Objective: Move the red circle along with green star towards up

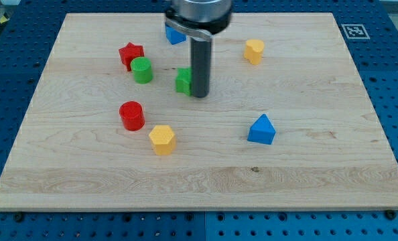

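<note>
The red circle point(132, 115) lies left of the board's centre. The green star point(183, 80) sits above and to the right of it, partly hidden behind my rod. My tip point(199, 95) rests on the board right against the green star's right side, well to the upper right of the red circle.
A red star point(130, 53) and a green circle point(143, 69) touch at upper left. A blue block point(175, 35) is partly hidden under the arm at top. A yellow block point(254, 51) is at upper right, a yellow hexagon point(162, 139) below the red circle, a blue triangle point(261, 129) at right.
</note>
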{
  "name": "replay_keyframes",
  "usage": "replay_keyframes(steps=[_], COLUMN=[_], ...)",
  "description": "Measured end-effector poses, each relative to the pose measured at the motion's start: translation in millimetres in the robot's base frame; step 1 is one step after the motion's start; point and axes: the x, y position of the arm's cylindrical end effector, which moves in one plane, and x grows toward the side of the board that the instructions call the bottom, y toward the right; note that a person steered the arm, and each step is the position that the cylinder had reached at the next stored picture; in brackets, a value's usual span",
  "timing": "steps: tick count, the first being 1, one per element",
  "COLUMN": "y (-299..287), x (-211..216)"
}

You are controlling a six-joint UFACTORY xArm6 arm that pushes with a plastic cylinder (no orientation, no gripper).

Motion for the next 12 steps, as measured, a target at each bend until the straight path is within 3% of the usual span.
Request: replay_keyframes(steps=[4, 6, 7, 11, 12], y=[-130, -123, -117, -92, -78], x=[5, 102, 106, 41, 42])
